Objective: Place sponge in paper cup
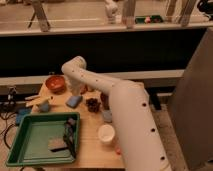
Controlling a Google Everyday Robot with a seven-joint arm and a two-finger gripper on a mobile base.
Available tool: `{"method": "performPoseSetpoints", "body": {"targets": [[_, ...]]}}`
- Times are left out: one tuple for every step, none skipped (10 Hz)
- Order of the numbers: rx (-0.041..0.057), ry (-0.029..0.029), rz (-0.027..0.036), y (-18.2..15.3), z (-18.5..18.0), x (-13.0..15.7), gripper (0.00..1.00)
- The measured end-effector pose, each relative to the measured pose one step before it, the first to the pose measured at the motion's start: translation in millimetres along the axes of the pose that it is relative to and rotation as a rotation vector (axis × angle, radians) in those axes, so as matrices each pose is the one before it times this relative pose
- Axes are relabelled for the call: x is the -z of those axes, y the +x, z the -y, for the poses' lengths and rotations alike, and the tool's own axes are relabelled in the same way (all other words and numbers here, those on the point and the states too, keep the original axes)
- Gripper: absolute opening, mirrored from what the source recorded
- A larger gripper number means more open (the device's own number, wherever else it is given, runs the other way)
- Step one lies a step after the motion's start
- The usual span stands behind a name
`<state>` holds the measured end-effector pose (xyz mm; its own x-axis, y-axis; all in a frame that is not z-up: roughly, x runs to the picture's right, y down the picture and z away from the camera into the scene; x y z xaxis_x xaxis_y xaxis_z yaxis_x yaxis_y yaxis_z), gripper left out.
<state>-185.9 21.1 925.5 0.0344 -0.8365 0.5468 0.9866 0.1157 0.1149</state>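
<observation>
The blue sponge (74, 101) lies on the wooden table (90, 150), left of centre. The white paper cup (106, 134) stands upright near the table's front, to the right of the green tray. My white arm comes up from the lower right, bends at the far side of the table and points down. Its gripper (76, 91) hangs just above and behind the sponge, close to it. It does not touch the sponge. The cup looks empty.
A green tray (20, 150) at the front left holds a tan block (57, 145) and a dark object (70, 132). An orange-red bowl (55, 82) stands at the back left. A dark clump (92, 104) and a grey-blue flat piece (106, 116) lie right of the sponge.
</observation>
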Motion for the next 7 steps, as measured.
{"method": "performPoseSetpoints", "body": {"targets": [[0.01296,-0.00359,-0.00299,1.17,0.6,11.86,0.07],[0.00116,0.00368,0.0006,1.08,1.3,7.18,0.14],[-0.03001,0.00812,-0.00115,2.13,-1.04,2.83,0.26],[-0.03627,0.00913,-0.0015,2.01,-1.17,-1.91,0.34],[-0.04957,0.01539,0.00551,2.58,-1.68,-8.41,0.45],[-0.04725,0.01623,0.01111,3.31,-2.47,-13.07,0.57],[-0.02087,0.00478,0.0046,2.14,-1.2,-8.76,0.67]]}}
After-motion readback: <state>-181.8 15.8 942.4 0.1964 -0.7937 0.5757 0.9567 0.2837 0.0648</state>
